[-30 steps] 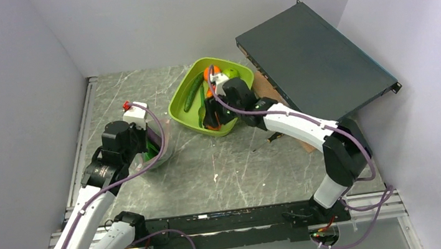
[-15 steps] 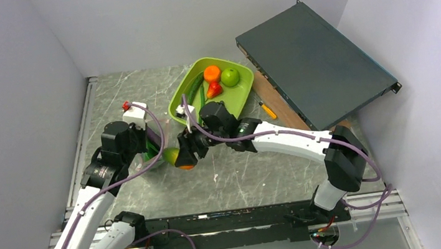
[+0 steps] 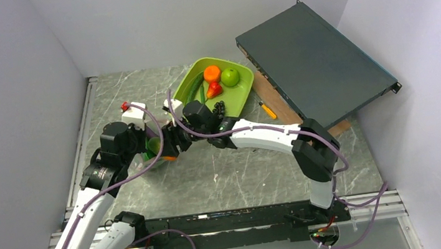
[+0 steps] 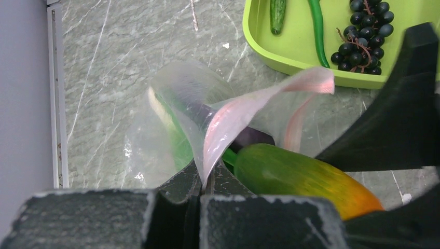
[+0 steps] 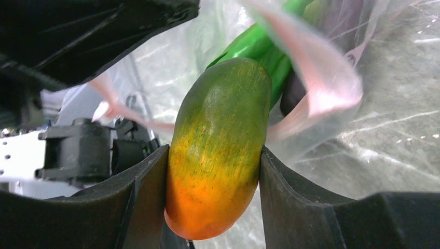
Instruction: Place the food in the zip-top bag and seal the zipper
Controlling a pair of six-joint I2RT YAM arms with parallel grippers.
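My left gripper [image 4: 207,179] is shut on the pink zipper strip [image 4: 244,111] of the clear zip-top bag [image 4: 171,119] and holds its mouth up and open. A white-green leek and a purple eggplant [image 4: 254,137] lie inside the bag. My right gripper [image 5: 212,176] is shut on a green-to-orange mango-like fruit [image 5: 220,145], its green tip at the bag's mouth; the fruit also shows in the left wrist view [image 4: 301,179]. In the top view both grippers meet at the bag [image 3: 161,147]. Orange [image 3: 212,73], green apple [image 3: 230,77], red pepper [image 3: 214,89], cucumber and grapes [image 4: 360,36] stay in the tray.
The lime-green tray [image 3: 243,97] stands behind the bag. A dark flat box [image 3: 315,67] leans at the back right over a brown board. An orange-handled screwdriver [image 3: 268,111] lies beside the tray. A metal rail runs along the table's left edge [image 4: 54,93].
My right arm carried the green-orange fruit left from over the tray to the bag's mouth. The left gripper kept holding the bag's edge in place.
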